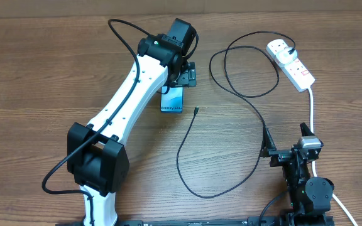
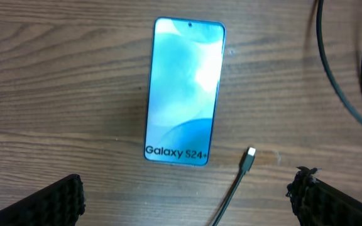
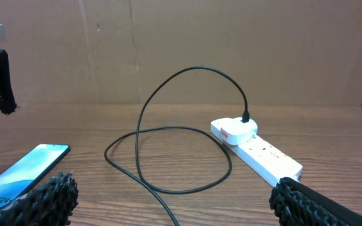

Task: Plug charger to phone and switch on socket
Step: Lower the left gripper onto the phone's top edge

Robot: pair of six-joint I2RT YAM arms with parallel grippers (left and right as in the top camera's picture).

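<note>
— On the wooden table (image 1: 36, 56), where does the phone (image 2: 184, 94) lie?

— Flat, screen up and lit blue, right under the left gripper (image 2: 186, 191), whose jaws are spread wide and hold nothing. From overhead, the left arm (image 1: 131, 94) covers the phone's far end.

— And the charger (image 3: 197, 68)?

— Its connector tip (image 2: 249, 154) lies just beside the phone's "Galaxy" corner, apart from it. The thin black cable loops across the table and ends at a white plug (image 3: 234, 130) seated in the end outlet of the socket (image 3: 269, 160).

— What is around the right gripper (image 3: 171, 198)?

— Its jaws are also wide apart and empty, raised above the near right of the table. One curve of the cable passes close in front of its fingers. The thick white lead (image 1: 312, 107) of the socket runs down beside that arm. A brown cardboard wall (image 3: 231, 50) stands behind the table.
</note>
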